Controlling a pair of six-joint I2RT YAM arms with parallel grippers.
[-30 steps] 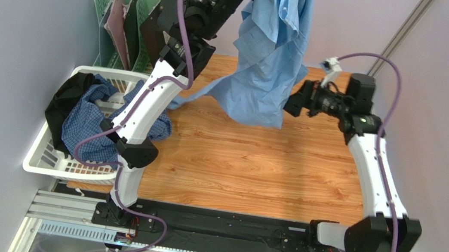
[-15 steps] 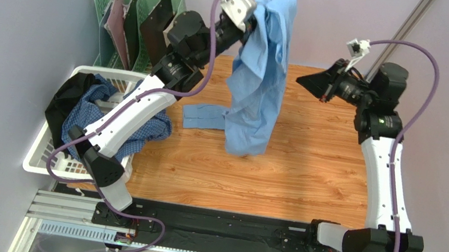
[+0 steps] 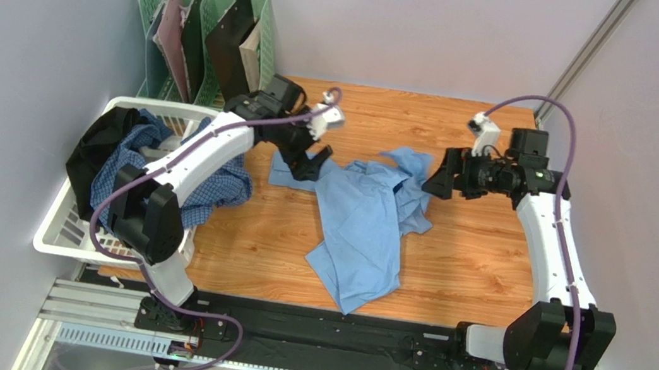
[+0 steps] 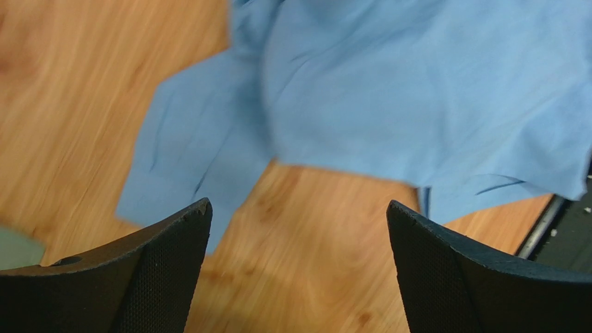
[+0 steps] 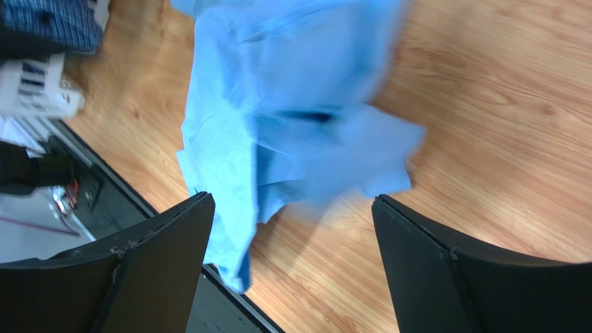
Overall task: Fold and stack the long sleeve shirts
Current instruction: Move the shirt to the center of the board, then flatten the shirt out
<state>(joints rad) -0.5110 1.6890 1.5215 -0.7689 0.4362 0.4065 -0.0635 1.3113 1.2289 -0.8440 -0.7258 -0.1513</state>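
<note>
Overhead, a plain light blue shirt (image 3: 361, 232) lies unfolded and rumpled on the middle of a wooden surface (image 3: 474, 280). Its long axis runs from the far side toward the near edge, slanting slightly right. The near end narrows to a tip close to that edge. At the far end one flat piece, a sleeve or a flap, sticks out to the left. The far right part is bunched in loose folds. The collar cannot be made out, so which end is the top is unclear.

The left jaws are spread wide and hold nothing. They hang over the left-hand piece of the shirt, and the left wrist view shows wood and blue cloth between the two dark fingers (image 4: 160, 277). The right jaws are also spread and empty. They point left, just beside the bunched folds, and the right wrist view shows the shirt, blurred, beyond the fingers (image 5: 445, 277).

A blue-and-white checked shirt (image 3: 119, 178) is heaped in a white basket (image 3: 58, 240) at the left edge, with a black garment (image 3: 94, 146) draped over the basket's left rim. Behind the basket stands a green rack (image 3: 158, 5) holding dark and pinkish boards.
</note>
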